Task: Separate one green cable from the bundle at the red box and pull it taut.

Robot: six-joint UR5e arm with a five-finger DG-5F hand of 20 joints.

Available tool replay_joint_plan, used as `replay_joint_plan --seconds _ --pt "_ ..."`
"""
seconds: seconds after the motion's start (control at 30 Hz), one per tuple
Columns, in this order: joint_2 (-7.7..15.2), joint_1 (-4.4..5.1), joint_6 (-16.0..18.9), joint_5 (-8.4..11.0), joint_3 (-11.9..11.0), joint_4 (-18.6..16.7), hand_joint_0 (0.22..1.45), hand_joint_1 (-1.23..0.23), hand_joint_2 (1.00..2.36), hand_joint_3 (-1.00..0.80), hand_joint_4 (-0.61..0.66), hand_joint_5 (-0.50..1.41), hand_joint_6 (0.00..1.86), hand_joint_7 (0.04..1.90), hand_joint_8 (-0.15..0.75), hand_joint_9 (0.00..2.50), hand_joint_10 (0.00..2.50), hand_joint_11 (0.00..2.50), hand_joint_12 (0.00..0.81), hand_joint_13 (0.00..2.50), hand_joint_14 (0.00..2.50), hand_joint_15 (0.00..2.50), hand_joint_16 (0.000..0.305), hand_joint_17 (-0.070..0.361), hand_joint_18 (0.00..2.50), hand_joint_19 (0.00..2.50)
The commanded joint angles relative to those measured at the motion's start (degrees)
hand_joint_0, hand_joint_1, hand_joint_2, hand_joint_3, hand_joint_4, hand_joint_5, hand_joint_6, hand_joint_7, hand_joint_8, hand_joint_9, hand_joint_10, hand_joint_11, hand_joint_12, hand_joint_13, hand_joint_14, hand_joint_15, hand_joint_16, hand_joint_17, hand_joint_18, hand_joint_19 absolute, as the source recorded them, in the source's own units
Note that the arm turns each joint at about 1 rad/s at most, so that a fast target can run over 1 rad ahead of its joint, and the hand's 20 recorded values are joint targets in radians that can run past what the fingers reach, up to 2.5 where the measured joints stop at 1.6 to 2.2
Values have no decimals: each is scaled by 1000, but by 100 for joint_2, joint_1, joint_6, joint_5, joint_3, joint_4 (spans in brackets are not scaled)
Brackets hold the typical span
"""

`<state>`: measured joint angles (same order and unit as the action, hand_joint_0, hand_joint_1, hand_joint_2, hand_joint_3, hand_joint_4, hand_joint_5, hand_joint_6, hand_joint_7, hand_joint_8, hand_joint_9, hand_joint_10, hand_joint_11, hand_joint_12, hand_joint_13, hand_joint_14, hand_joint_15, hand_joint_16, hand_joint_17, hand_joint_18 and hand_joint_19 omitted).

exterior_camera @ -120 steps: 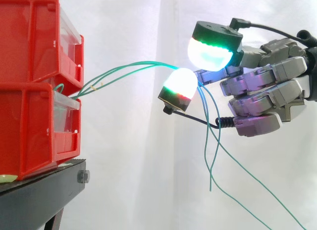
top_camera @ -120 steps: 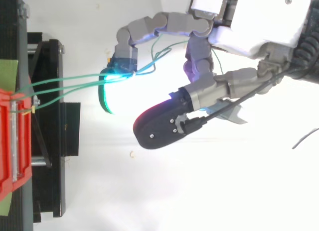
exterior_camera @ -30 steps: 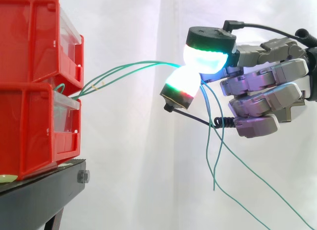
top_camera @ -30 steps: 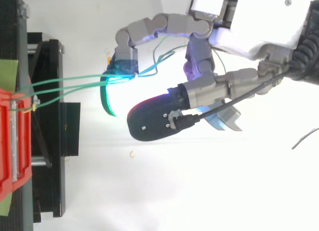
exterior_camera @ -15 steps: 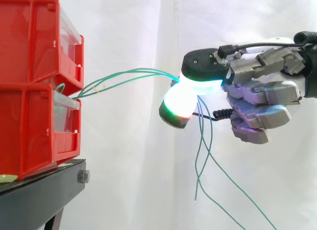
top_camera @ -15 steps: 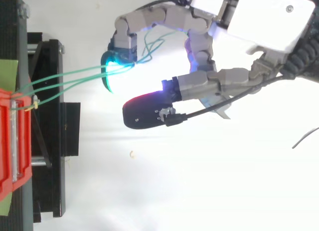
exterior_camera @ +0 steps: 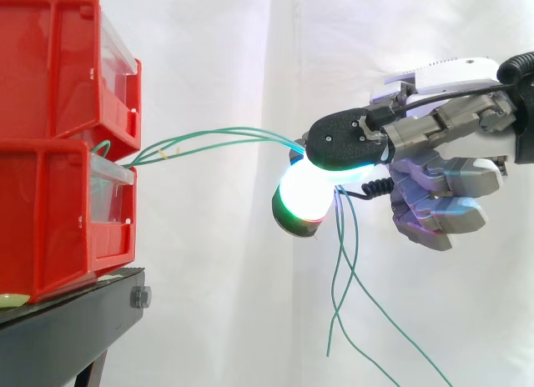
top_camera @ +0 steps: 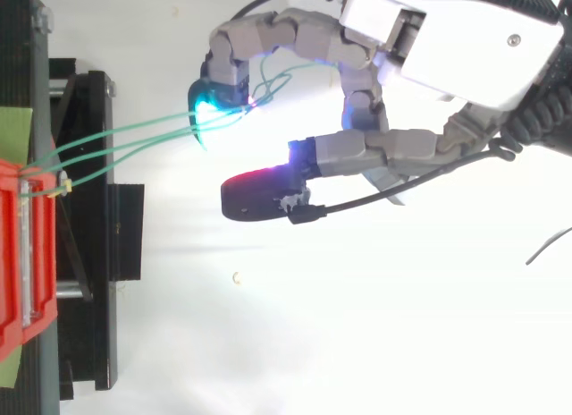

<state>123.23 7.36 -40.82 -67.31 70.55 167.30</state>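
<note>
Hand (exterior_camera: 442, 183) is reaching in from the right. One curled finger (top_camera: 234, 48) is hooking round the green cables (exterior_camera: 217, 139), and the thumb (top_camera: 259, 199) is sitting apart from them in the top view. Cables are running in a shallow arc (several strands together) from the top front of the lower red box (exterior_camera: 50, 212), on the black stand (exterior_camera: 67, 329), to the glowing pad. Loose ends are hanging below the hand.

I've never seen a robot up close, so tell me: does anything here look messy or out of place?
Yes: several thin green cables run together from the stacked red plastic bins to the grey hand, bowed in loose arcs, their free ends dangling below it. None stands apart or taut.
</note>
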Motion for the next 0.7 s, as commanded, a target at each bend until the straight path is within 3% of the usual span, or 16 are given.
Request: replay_joint_plan --seconds 0.0,0.27,0.67 --pt "0 28 -251 86 2 -4 724 -764 1016 -144 -95 152 502 1279 248 2148 21 601 432 1797 24 797 63 141 1614 770" --pt "9 81 -726 350 2 -4 724 -763 1017 -147 -100 152 502 1279 254 2149 21 600 435 1798 24 798 63 141 1603 775" --pt "0 108 -1367 368 -6 -13 724 -760 1017 -154 -101 152 503 1282 254 2150 23 609 428 1800 24 794 62 139 1596 778"
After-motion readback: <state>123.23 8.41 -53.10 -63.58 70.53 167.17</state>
